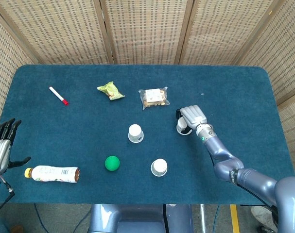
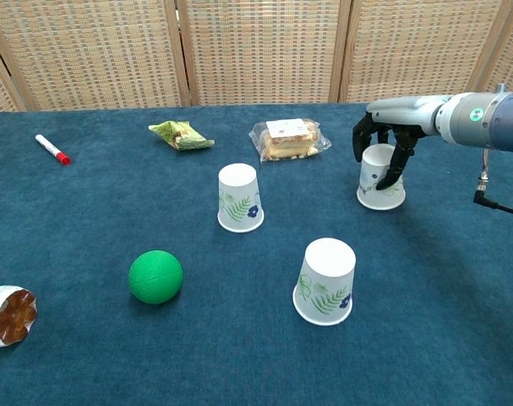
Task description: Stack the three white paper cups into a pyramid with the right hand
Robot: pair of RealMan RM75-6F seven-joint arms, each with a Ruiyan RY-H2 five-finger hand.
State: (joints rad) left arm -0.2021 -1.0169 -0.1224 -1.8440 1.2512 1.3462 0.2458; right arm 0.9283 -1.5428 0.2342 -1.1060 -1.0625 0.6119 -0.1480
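Three white paper cups stand upside down on the blue table. The left cup (image 1: 135, 132) (image 2: 240, 197) and the near cup (image 1: 159, 167) (image 2: 326, 281) stand alone. My right hand (image 1: 191, 116) (image 2: 383, 139) comes down over the right cup (image 1: 182, 127) (image 2: 379, 184), and its fingers (image 2: 398, 166) wrap around the cup's upper part. The cup's rim still rests on the table. My left hand (image 1: 0, 145) hangs at the table's left edge, fingers spread and holding nothing.
A green ball (image 1: 112, 163) (image 2: 155, 276) lies left of the near cup. A bottle (image 1: 52, 173) lies at the front left. At the back are a red-capped marker (image 1: 58, 95), a green snack bag (image 1: 111, 90) and a wrapped pastry (image 1: 153, 97).
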